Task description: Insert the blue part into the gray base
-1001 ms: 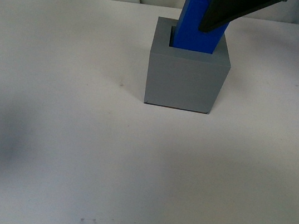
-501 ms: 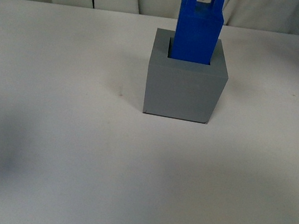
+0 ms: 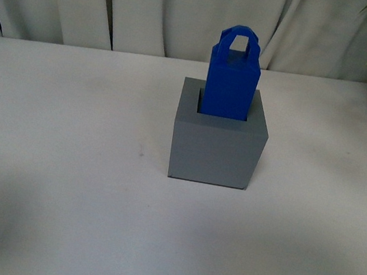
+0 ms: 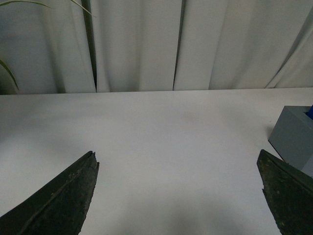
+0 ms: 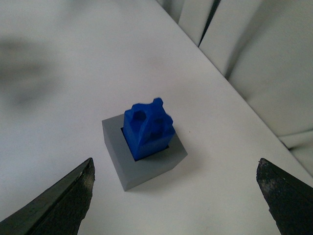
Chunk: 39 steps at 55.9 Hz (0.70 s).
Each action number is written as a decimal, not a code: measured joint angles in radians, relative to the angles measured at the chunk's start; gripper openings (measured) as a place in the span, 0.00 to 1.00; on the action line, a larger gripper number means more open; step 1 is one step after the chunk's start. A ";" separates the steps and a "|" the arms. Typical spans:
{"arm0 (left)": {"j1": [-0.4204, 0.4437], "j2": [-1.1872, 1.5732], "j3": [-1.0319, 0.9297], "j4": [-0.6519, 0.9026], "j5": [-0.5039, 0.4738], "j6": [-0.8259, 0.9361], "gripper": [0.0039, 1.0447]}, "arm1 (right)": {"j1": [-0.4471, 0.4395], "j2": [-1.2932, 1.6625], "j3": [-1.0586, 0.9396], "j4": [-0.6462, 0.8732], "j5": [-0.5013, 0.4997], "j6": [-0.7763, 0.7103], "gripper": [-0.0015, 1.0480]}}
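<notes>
Left gripper (image 4: 177, 159) and right gripper (image 5: 175, 164) are spread wide; the blue part (image 3: 232, 75) in the gray base (image 3: 216, 149) could be tipped by a stray finger.

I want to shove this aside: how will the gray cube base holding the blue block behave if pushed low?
The matte gray cube base looks rigid and squat with a flat bottom, so it would probably slide rather than tip. The bright blue plastic block sits in its recess, so it likely rides along.

Foot of blue part (image 3: 231, 82), unseen
</notes>
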 joint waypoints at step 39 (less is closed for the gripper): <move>0.000 0.000 0.000 0.000 0.000 0.000 0.94 | -0.124 -0.276 -0.805 0.888 0.344 0.574 0.80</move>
